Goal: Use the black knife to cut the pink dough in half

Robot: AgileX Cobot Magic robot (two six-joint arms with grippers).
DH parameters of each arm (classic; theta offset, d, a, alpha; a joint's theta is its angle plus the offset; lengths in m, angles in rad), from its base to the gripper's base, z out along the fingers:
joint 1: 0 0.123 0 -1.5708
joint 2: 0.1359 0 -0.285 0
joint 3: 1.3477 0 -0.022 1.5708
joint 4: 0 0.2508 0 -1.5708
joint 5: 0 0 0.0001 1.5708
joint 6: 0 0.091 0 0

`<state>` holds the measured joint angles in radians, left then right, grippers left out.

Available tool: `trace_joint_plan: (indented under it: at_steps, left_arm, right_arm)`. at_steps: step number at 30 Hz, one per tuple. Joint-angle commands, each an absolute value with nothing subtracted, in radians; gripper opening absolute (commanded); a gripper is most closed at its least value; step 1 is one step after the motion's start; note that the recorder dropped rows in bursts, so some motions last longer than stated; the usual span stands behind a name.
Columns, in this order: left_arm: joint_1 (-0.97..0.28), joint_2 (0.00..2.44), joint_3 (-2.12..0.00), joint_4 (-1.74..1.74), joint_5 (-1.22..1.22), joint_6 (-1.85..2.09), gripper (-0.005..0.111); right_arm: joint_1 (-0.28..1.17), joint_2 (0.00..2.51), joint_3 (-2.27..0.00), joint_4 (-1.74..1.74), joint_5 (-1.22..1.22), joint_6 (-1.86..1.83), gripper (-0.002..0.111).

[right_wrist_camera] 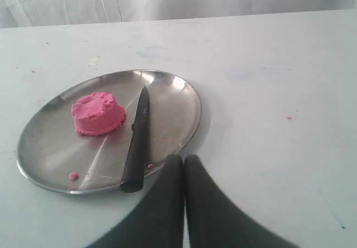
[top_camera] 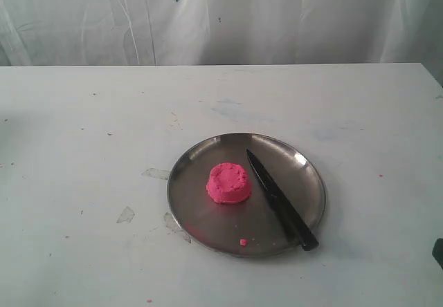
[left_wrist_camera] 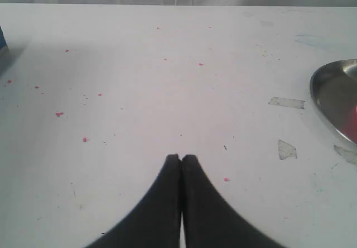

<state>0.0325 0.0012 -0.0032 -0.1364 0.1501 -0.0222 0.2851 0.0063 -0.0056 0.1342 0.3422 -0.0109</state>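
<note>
Steel plate (top_camera: 305,177) on white table (top_camera: 83,113)

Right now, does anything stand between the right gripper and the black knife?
Nothing visible. The shut right gripper is by the plate near the black knife, whose handle lies uncovered; the pink dough sits beside its blade.

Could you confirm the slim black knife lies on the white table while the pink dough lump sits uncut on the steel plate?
No: the slim black knife lies on the round steel plate too, beside the pink dough lump; see the exterior view.

On the plate (top_camera: 202,218): dough (top_camera: 228,183) (knife (top_camera: 280,200) just right)
</note>
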Motion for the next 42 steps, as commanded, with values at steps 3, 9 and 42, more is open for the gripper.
trace_joint_plan:
  at_steps: [3, 9, 42]
  left_arm:
    - [0.035, 0.000, 0.000, -0.148, 0.149, -0.027, 0.000]
    - [0.035, 0.000, 0.000, -0.148, 0.149, -0.027, 0.000]
    - [0.035, 0.000, 0.000, -0.148, 0.149, -0.027, 0.000]
  right_arm:
    - [0.279, 0.000, 0.000, 0.126, 0.283, -0.029, 0.000]
    - [0.279, 0.000, 0.000, 0.342, 0.046, 0.057, 0.000]
    - [0.313, 0.029, -0.325, 0.349, 0.268, 0.155, 0.000]
